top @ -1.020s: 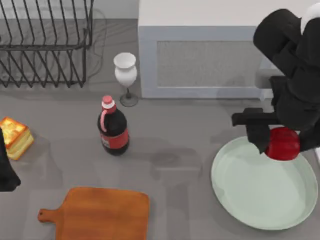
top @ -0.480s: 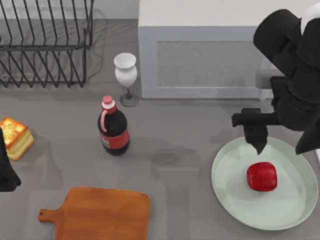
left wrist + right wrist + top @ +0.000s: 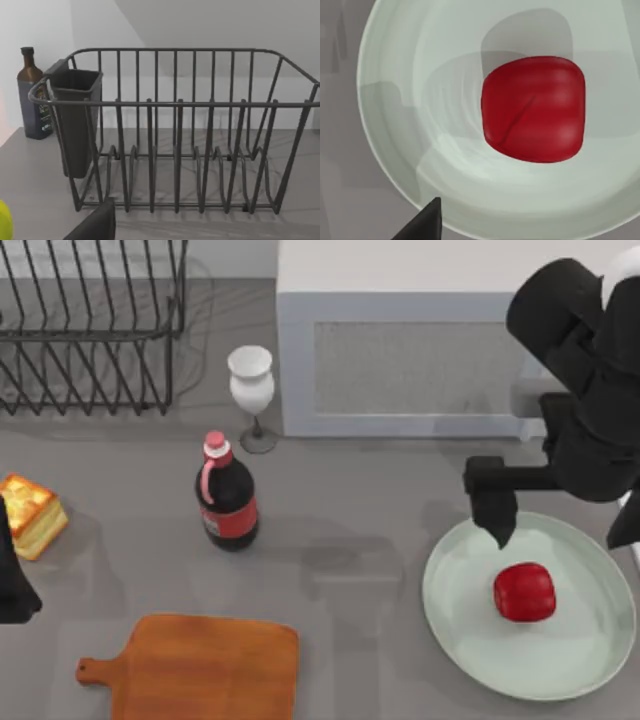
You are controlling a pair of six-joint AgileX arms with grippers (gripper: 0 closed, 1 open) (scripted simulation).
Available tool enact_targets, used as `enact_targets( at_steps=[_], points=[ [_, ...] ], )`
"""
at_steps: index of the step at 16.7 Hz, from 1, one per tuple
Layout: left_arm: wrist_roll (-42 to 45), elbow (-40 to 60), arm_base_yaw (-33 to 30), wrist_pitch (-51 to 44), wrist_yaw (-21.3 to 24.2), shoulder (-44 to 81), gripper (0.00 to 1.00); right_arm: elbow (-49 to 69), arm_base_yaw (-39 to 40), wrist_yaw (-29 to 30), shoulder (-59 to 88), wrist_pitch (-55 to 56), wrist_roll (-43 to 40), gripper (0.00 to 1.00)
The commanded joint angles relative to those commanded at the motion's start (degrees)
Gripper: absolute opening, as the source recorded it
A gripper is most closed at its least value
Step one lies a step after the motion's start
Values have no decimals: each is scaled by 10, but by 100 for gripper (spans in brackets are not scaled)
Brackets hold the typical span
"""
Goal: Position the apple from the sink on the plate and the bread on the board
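Glossy red apple (image 3: 524, 592) rests on pale green round plate (image 3: 470, 635). Right gripper (image 3: 555, 525) spread wide above it, empty. Advice: lift clear straight up, avoid nudging apple.

My right gripper (image 3: 560, 525) is only partly visible from above: one dark finger (image 3: 495, 512) hangs over the plate's (image 3: 455, 625) far rim, while the other slips off the picture's right edge. The board (image 3: 205, 665) far to its left is cut by the bottom edge. My left arm sits at the left edge, its gripper out of frame beside the bread (image 3: 30, 512). Ahead of my left wrist stands a dark bottle (image 3: 34, 95); its label is perhaps too small to read.
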Motion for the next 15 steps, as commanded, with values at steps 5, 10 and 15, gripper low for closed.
enact_targets(
  at_steps=[5, 10, 15],
  points=[
    [0, 0, 0, 0, 0, 0, 100, -15, -6, 0, -15, 14, -6, 100],
    [0, 0, 0, 0, 0, 0, 100, -127, -47, 0, -151, 115, -47, 100],
    [0, 0, 0, 0, 0, 0, 100, -316, -114, 0, -418, 283, -116, 100]
  ],
)
